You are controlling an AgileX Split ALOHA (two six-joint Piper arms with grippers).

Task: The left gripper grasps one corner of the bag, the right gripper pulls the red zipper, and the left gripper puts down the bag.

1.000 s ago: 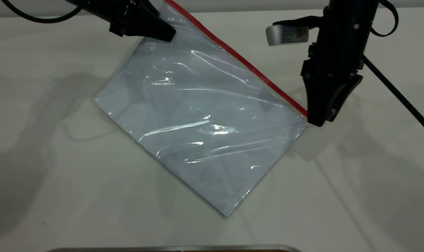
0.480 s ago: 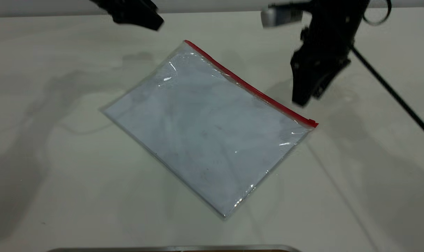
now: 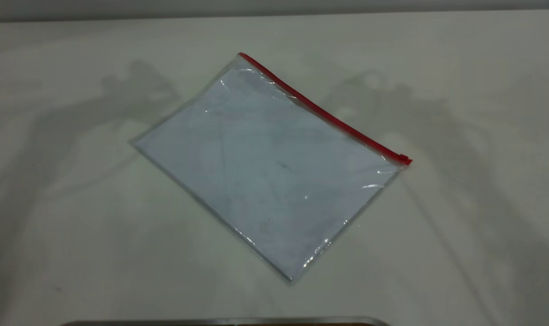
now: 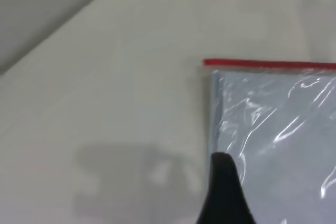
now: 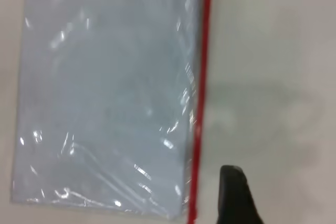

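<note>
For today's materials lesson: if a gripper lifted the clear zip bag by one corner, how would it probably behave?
The bag would probably flop and sag, since its film looks thin and wrinkled. Its glossy highlights suggest it is slippery. It lies flat on the table, so it is likely light and hard to get under.

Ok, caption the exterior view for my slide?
Clear bag lying flat on the white table, red zipper along its far edge, no gripper in frame.

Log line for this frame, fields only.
bag: flat on table | red zipper: slider at right corner | left gripper, right gripper: above, clear
</note>
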